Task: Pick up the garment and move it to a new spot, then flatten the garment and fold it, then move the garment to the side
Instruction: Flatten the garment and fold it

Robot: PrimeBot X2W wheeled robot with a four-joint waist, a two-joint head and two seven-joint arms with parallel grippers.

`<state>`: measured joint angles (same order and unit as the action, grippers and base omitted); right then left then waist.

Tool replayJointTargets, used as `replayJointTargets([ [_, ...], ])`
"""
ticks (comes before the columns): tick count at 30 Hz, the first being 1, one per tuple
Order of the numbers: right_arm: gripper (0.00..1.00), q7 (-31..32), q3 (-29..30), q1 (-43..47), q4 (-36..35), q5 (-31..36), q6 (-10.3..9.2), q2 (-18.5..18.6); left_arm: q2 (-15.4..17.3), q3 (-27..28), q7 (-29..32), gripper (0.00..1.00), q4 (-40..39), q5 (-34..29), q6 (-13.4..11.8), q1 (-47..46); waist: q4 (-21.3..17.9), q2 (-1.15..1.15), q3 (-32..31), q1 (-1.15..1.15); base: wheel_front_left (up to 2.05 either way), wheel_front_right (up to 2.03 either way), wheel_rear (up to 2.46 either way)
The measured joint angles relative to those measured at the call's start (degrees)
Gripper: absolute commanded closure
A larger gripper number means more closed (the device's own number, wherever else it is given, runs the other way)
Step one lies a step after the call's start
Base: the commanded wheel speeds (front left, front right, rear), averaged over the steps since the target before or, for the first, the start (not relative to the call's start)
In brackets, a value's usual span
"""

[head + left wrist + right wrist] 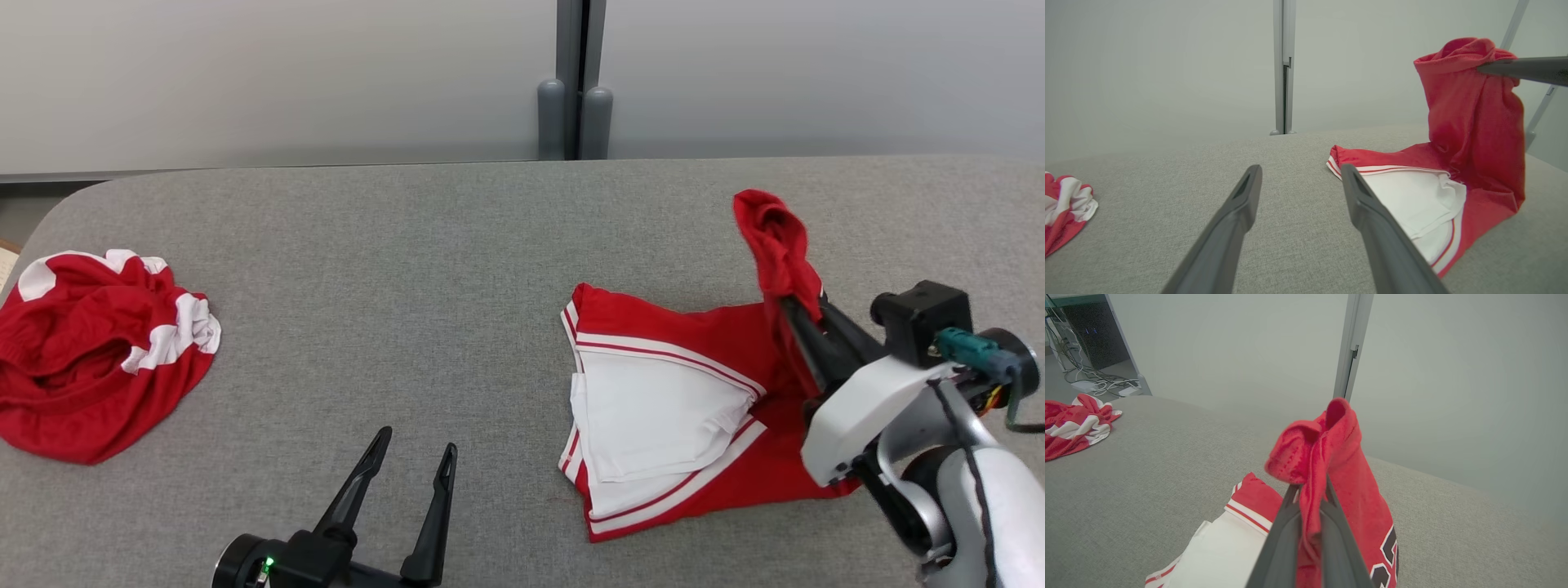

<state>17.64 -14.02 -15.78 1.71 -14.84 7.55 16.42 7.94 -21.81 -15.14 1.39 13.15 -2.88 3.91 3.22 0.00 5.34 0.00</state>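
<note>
Garment [669, 408], a red jersey with white panels and striped trim, lies mostly on the grey cloth-covered table [424, 261], with one red corner raised off it. Nearest the robot, the left gripper [417, 439] is low over the table with its two dark fingers spread wide and nothing between them. The jersey's white edge lies off to the right of its right finger, apart from it.

Farther out and to the right, the right gripper [804, 309] is clenched on a bunch of the jersey's red fabric, which rises between the fingertips and flops over above them in a fold. From that pinch the cloth hangs down to the rest of the jersey spread below the jaws. The white panel lies toward the left gripper and the red part under the right one. In the right wrist view, black figures edged in white show on the hanging cloth beside the right finger.

Well to the left of the open jaws, a second garment [98, 351], also red and white, sits crumpled in a heap near the table's left edge. Farthest off, past both sets of fingertips, pale wall panels [286, 73] stand behind the table, split by a grey upright post [575, 82].
</note>
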Motion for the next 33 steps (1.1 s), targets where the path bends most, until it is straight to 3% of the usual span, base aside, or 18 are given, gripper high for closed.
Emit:
replayJointTargets([
  [8, 1.00, 1.37, -6.24, 1.89, 0.23, -1.55, 0.00, -2.96, -1.10, 0.35, 0.01, 0.00, 0.59, -0.37, 0.89, 0.25, 1.48, 0.00, -0.35, 0.00, 0.00, 0.00, 0.00],
  [18, 1.00, -3.97, -13.41, 0.25, 13.90, -4.43, -0.05, -7.83, -2.08, 0.88, 0.00, 0.00, 1.29, -1.01, 2.15, 0.28, 3.14, 0.00, -0.44, 0.00, 0.00, 0.00, 0.00],
  [19, 0.78, -4.66, -14.23, -0.21, 15.45, -4.89, -0.07, -8.32, -2.18, 1.03, 0.00, 0.00, 1.42, -1.04, 2.18, 0.29, 3.24, 0.00, -0.39, 0.00, 0.00, 0.00, 0.00],
  [20, 0.00, -5.10, -14.70, -0.62, 17.18, -5.00, -0.05, -8.62, -2.29, 1.02, 0.00, 0.00, 1.54, -1.05, 2.32, 0.29, 3.34, 0.00, -0.32, 0.00, 0.00, 0.00, 0.00],
  [26, 0.00, -12.73, -14.49, -3.20, 20.43, -6.57, -0.05, -10.45, -2.92, 1.65, 0.00, 0.00, 2.42, -1.25, 2.58, 0.28, 3.56, 0.00, 0.15, 0.00, 0.00, 0.00, 0.00],
  [33, 0.00, -22.32, -8.83, -4.11, 17.88, -6.64, -0.05, -5.52, -3.58, 3.28, 0.00, 0.00, 2.03, -1.31, 1.75, 0.29, 1.64, 0.00, -0.68, 0.00, 0.00, 0.00, 0.00],
])
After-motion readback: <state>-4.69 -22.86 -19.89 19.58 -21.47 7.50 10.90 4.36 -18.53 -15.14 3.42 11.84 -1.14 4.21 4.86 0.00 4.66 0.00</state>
